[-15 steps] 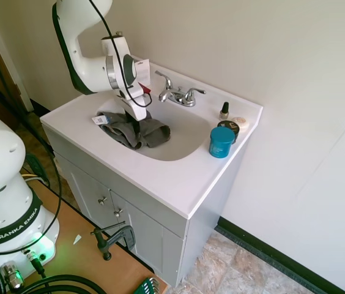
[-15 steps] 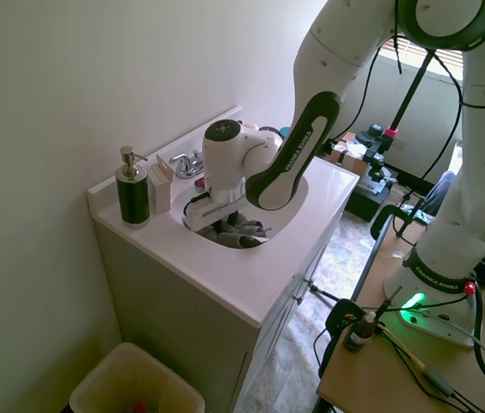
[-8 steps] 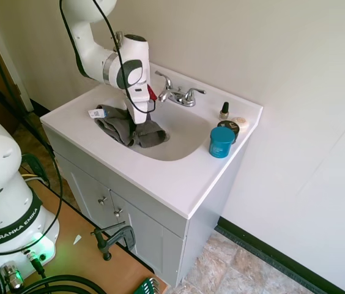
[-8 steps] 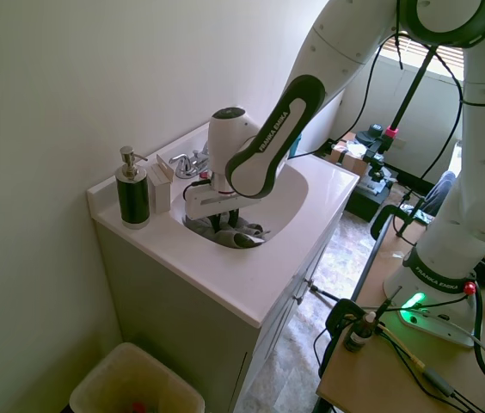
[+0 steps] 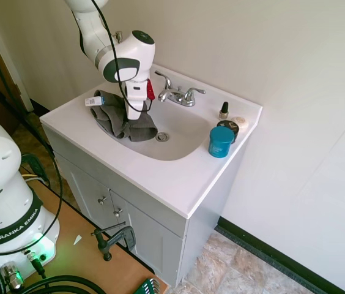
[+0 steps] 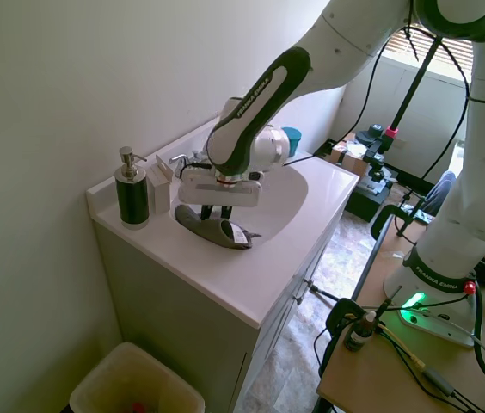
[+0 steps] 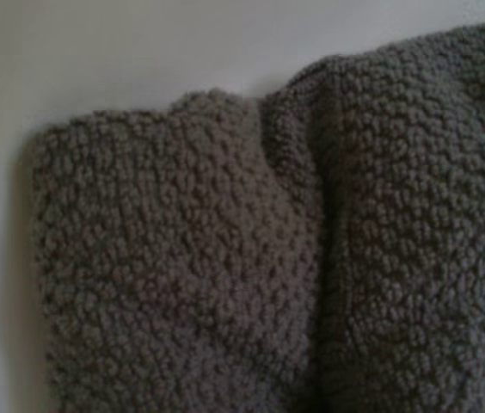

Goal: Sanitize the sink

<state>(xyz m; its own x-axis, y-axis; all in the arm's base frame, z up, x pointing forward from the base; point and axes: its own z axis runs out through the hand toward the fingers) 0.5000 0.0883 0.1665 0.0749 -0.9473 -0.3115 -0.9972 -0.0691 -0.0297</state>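
White and glossy, the sink (image 5: 181, 144) sits sunk in its vanity top, with a round chrome drain (image 5: 162, 136) at the bottom and a chrome two-handle faucet (image 5: 177, 93) at the back edge. A grey terry cloth (image 5: 120, 119) drapes over the basin's left slope and rim, a white tag (image 5: 92, 101) at its outer end. The gripper (image 5: 134, 114) lifts the cloth, fingers pinched on it. A teal jar (image 5: 221, 141) stands near the right rim.

Daylight washing over cream walls (image 5: 295, 73); stone-look floor tiles (image 5: 233, 269) meeting dark baseboard (image 5: 270, 251); grey cabinet (image 5: 154, 239) standing beneath
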